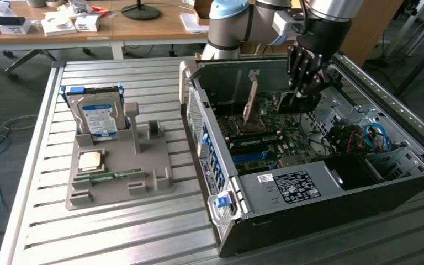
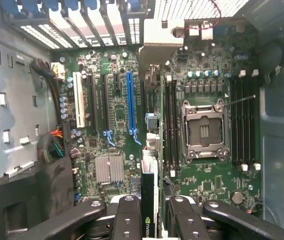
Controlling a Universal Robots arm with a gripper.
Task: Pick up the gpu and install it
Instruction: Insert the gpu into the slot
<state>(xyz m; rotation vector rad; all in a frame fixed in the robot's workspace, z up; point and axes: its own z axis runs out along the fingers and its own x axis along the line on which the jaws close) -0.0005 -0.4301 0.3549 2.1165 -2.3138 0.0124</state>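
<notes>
My gripper (image 1: 304,83) reaches down into the open computer case (image 1: 388,182), over the motherboard. It is shut on the gpu (image 1: 297,102), a thin dark card held on edge. In the wrist view the gpu (image 2: 149,175) runs edge-on away from my gripper (image 2: 149,212), with a green logo between the black fingers (image 2: 126,220). Its pale metal bracket (image 2: 162,45) sits near the case's rear slot openings. The card hangs above the board, beside the long blue slot (image 2: 130,105) and apart from it, on the side toward the empty processor socket (image 2: 204,132).
A grey parts holder (image 1: 120,182) lies on the slatted table at the exterior view's left, carrying a blue-labelled hard drive (image 1: 97,117), a processor chip (image 1: 90,160) and a green memory stick (image 1: 109,176). Cables (image 1: 374,135) and case walls surround the board. Cluttered desks stand behind.
</notes>
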